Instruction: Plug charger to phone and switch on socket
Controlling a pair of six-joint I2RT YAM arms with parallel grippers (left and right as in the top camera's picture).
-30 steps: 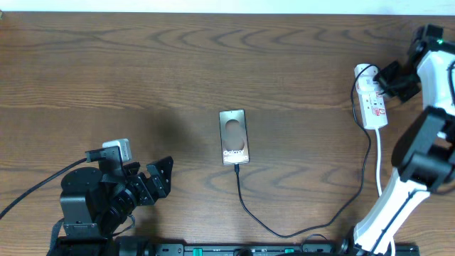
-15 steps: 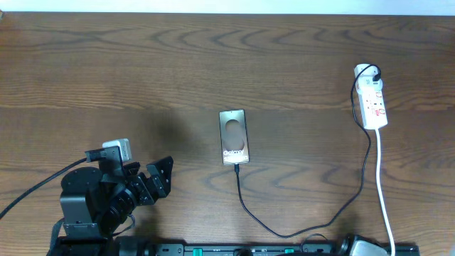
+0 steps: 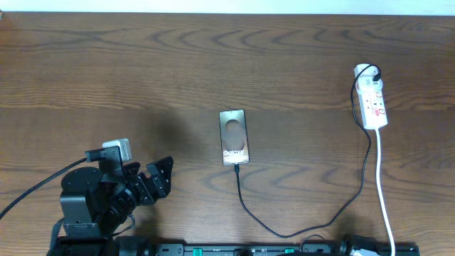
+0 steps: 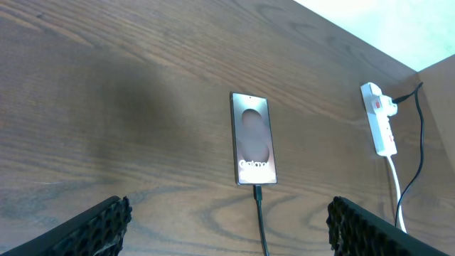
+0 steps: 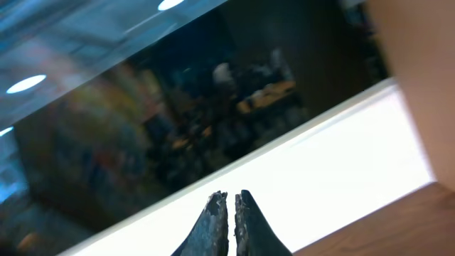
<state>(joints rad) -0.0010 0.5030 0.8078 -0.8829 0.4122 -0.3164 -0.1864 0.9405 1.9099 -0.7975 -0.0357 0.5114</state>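
Your phone (image 3: pixel 234 136) lies flat, glossy brownish face up, the thin black charger (image 3: pixel 245 206) meeting its "Galaxy" end; left gripper (image 4: pixel 229 213) gapes wide, right gripper (image 5: pixel 230 200) pinched together, empty

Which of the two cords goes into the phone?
The thin black charger; it meets the phone at its lettered end. The white cord leaves the socket.

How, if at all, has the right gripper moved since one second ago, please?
Yes. The right gripper has left the narrow white power strip and withdrawn past the lower edge of the overhead view.
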